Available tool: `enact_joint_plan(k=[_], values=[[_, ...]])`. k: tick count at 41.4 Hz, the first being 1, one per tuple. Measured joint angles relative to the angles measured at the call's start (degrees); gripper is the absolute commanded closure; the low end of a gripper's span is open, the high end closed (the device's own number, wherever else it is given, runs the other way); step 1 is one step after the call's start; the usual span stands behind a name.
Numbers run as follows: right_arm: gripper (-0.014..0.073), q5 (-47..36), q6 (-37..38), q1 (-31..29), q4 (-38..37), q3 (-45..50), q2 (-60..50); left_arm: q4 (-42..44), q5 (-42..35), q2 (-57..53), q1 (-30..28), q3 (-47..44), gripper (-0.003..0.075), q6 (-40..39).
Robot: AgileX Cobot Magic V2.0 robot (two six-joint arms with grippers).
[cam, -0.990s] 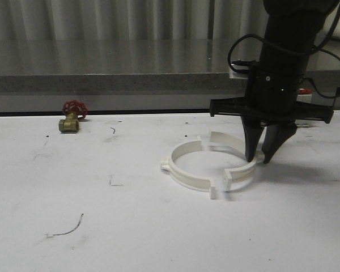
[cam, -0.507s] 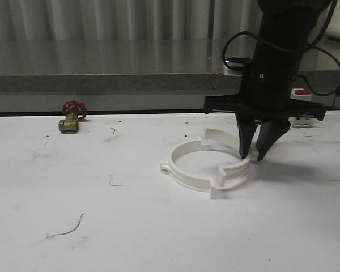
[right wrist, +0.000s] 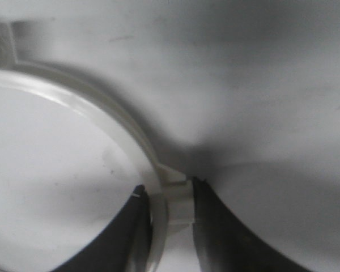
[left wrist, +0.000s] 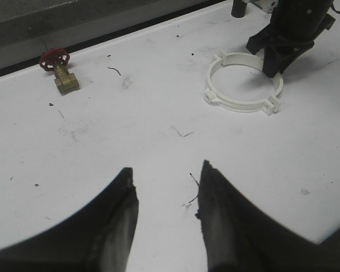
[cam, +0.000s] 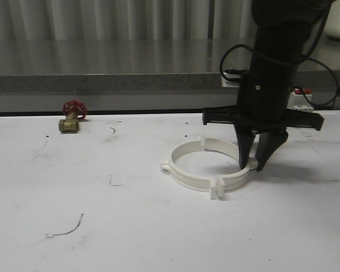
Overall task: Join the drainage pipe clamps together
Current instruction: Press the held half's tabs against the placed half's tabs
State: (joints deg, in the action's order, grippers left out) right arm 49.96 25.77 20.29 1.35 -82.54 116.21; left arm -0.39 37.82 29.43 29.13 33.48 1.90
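Pinching the right-hand half of the clamps (cam: 207,169), the right gripper (cam: 253,167) comes straight down onto the ring's right edge, one finger inside the band and one outside. The right wrist view shows the fingers (right wrist: 215,226) closed against the band wall right at a small raised tab, so the grip looks firm, not loose. The two half-rings lie flat on the white table (cam: 102,226), reading as one wide ring. At the near joint the square tabs (cam: 216,187) sit together, touching or very nearly; whether they have clicked cannot be told. The far joint, at the ring's back edge, has its tab (cam: 202,140) standing just beside the other band's end, and closure there is unclear too. Key relation: the held half lies directly under the right gripper, and its mate lies to the left of it, so any closing push runs leftward across the ring, square to the line between the two joints. The left gripper (left wrist: 167,187) hovers well apart from the ring, nearer the robot, fingers spread and holding nothing. A valve (cam: 71,118) sits far left of the ring. The right arm is clearly the nearer; the left would need a long reach to brace the free half.
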Motion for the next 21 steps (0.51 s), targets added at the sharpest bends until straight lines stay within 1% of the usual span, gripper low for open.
enact_joint_plan(k=[21], values=[[0.0407, -0.7, 0.0, 0.0, 0.5, -0.2, 0.1, 0.0, 0.0, 0.0, 0.0, 0.0, 0.0458, 0.0]])
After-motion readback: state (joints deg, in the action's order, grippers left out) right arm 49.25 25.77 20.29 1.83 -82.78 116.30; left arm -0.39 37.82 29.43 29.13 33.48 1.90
